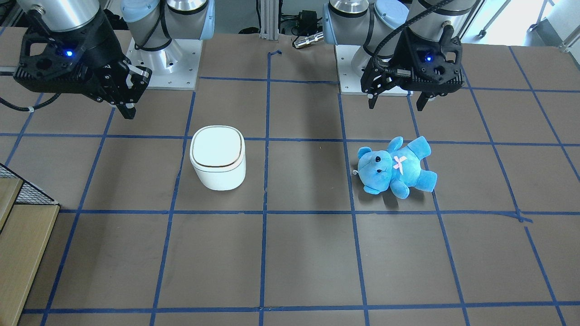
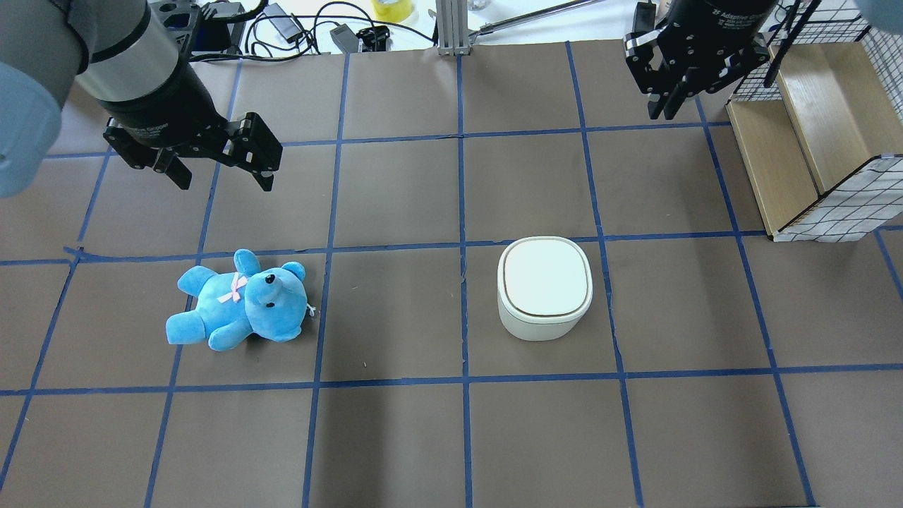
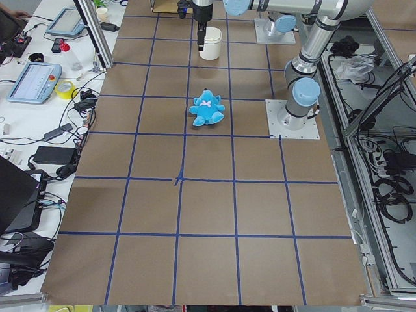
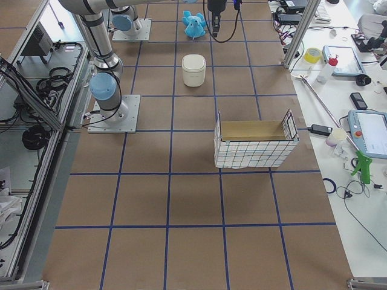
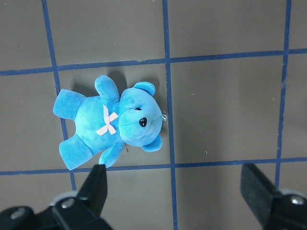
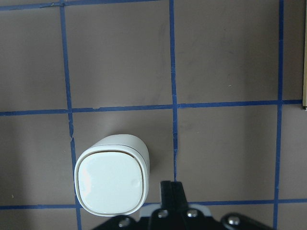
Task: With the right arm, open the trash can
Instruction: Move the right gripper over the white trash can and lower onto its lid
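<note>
Trash can [image 2: 544, 286] stands upright on the table [image 2: 395, 437], right of centre in the overhead view and left of centre in the front-facing view. Its lid is down flat, with the dark seam running evenly all round. Right gripper [image 2: 659, 111] hangs at the upper right of the overhead frame, well apart from the can and high above it. Its fingers are pressed together with nothing between them; the right wrist view shows them as one closed black tip [image 6: 171, 189] with the can at lower left. Left gripper [image 2: 224, 180] at upper left is spread wide and empty, hovering above the blue teddy bear [image 2: 240, 303], which lies on its back. The can looks like thin, hollow plastic: light, stiff, glossy and probably slippery. My guess is that a sideways shove slides or tips it rather than opening it. Gripping the body is no help. The closed fingertip pressing straight down on the lid top, near one edge, seems best. I cannot tell which side has the hinge. Not fragile, but the lid could scuff.
</note>
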